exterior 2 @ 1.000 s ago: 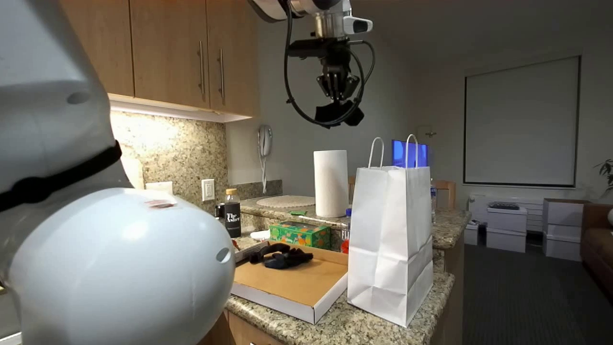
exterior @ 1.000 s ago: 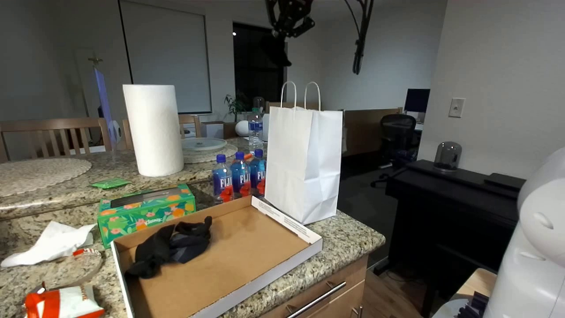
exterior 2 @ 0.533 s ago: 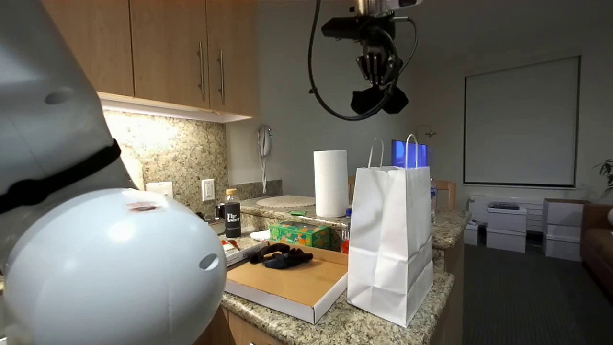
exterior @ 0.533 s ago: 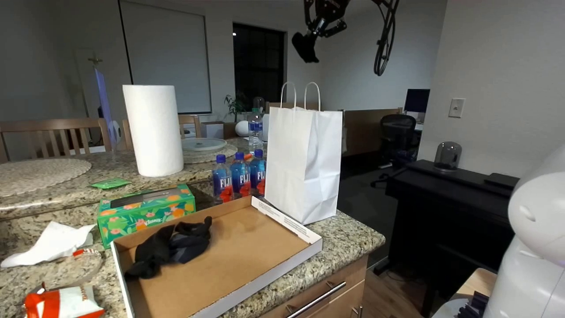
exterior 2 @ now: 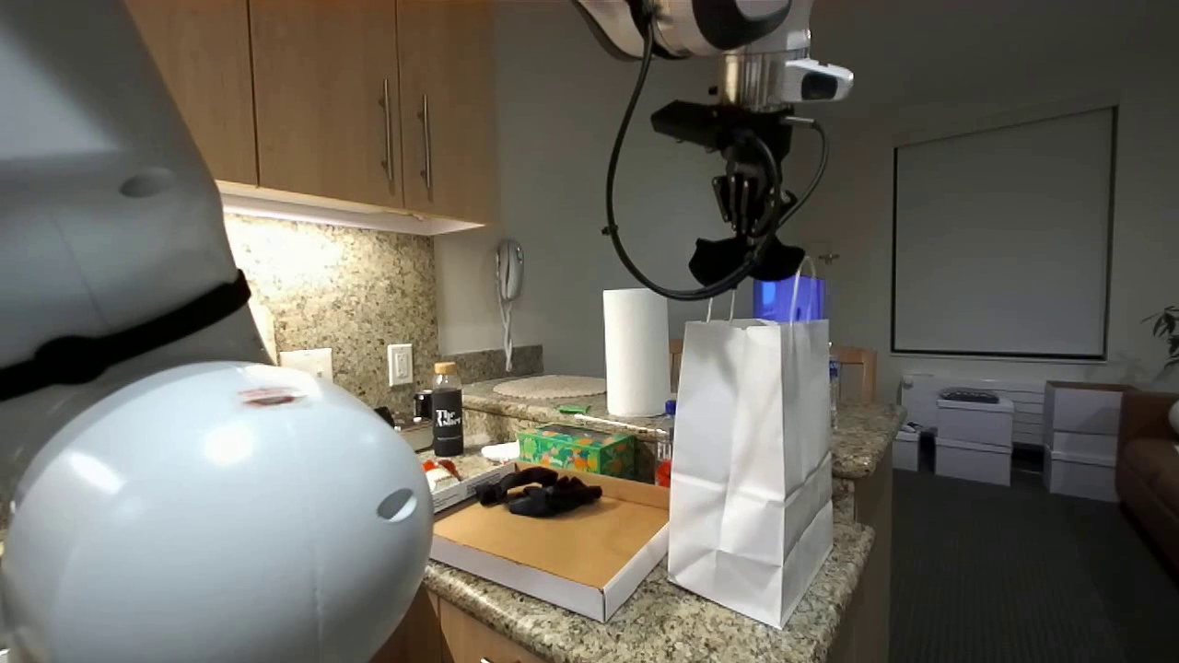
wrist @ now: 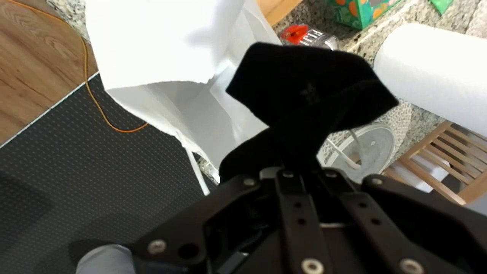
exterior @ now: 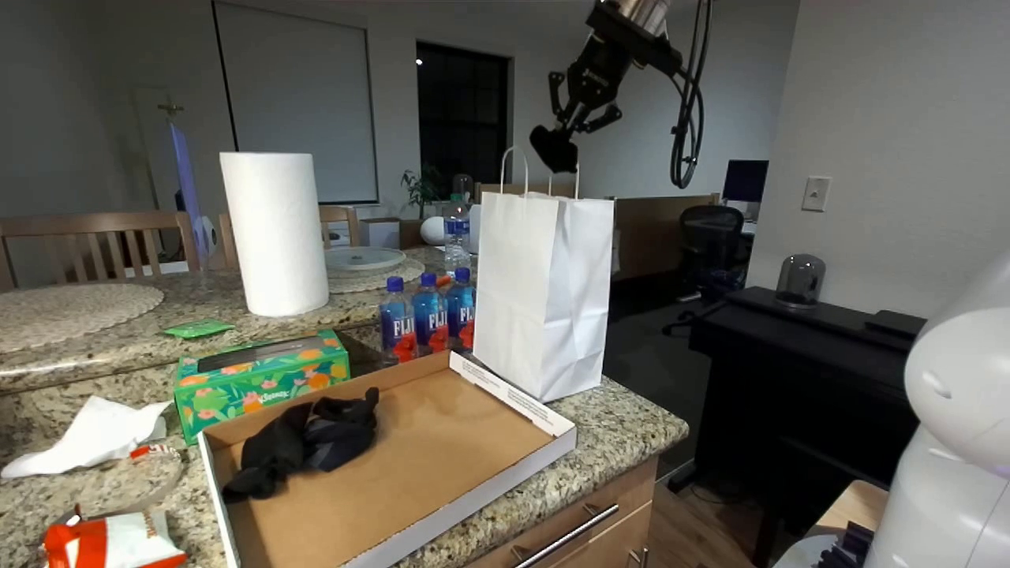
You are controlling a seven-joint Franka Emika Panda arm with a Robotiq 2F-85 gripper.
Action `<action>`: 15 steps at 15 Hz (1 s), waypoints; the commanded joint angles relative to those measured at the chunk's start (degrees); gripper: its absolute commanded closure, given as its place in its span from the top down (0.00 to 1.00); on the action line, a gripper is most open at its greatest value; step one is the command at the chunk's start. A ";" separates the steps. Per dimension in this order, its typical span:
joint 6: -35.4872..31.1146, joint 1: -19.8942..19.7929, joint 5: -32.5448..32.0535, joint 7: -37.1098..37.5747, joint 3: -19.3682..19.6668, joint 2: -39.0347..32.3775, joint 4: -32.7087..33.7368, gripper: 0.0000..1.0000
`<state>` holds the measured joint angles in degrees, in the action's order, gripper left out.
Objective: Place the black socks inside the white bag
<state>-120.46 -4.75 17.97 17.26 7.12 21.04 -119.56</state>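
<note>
Clenched on the black socks point(exterior: 555, 150), the jaws had just swung across and come down, bringing them over the mouth of the white bag point(exterior 2: 737, 460), so release seemed close, while other dark cloth point(exterior: 296, 442) lay in the cardboard box point(exterior: 450, 442).

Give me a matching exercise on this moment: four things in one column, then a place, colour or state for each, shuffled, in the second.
1. Paper towel roll
2. Tissue box
3. White bag
4. Pincer

A. Green with a floral print
B. Closed on black socks
C. Standing on the raised counter
D. Fitted with handles, beside the cardboard tray

Pairs: 1-C, 2-A, 3-D, 4-B
</note>
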 commanded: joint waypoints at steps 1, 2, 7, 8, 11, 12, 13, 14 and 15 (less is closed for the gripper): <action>-0.59 -0.47 1.19 0.60 -0.68 -2.81 0.25 0.04; -0.41 -0.47 1.13 0.63 -0.70 -3.45 0.40 0.04; -0.30 -0.46 0.97 0.81 -0.96 -5.39 0.36 0.04; -0.31 -0.45 1.01 0.80 -0.97 -5.61 0.35 0.04; -0.37 -0.46 1.11 0.84 -0.95 -5.92 0.26 0.33; -0.42 -0.46 1.12 0.87 -0.96 -5.96 0.21 0.37; -0.46 -0.45 1.14 0.91 -0.98 -5.98 0.19 0.43; -0.48 -0.44 1.18 0.88 -0.97 -6.00 0.14 0.50; -0.49 -0.44 1.14 0.93 -1.00 -6.01 0.14 0.55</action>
<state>-120.46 -4.74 17.97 17.26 6.67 15.25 -119.52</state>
